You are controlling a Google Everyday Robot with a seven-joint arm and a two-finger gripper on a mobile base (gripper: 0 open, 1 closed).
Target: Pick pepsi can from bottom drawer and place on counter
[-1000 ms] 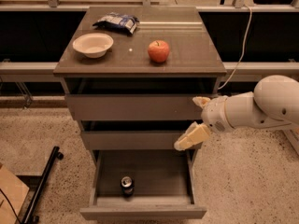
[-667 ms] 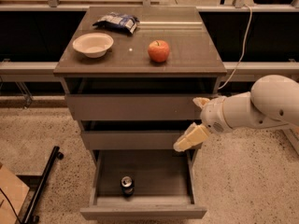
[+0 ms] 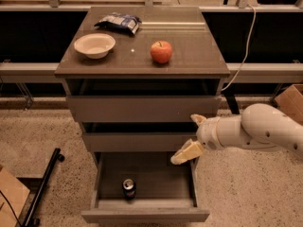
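Observation:
The pepsi can (image 3: 129, 188) stands upright in the open bottom drawer (image 3: 147, 215), near its front left, silver top showing. My gripper (image 3: 192, 136) hangs in front of the cabinet's right side, level with the middle drawer and above the open drawer's right edge. It is open and empty, one cream finger (image 3: 186, 152) pointing down-left and the other (image 3: 197, 119) up. It is apart from the can, up and to the right of it. The counter (image 3: 199, 56) is the cabinet's grey-brown top.
On the counter sit a red apple (image 3: 161, 52), a white bowl (image 3: 94, 45) and a blue-white chip bag (image 3: 118, 22). A black stand leg (image 3: 45, 186) lies on the floor at left. Cardboard boxes sit at the lower left (image 3: 9, 202) and at right (image 3: 291, 102).
My gripper and arm have moved slightly left and down toward the open drawer. The can and the counter items have not moved.

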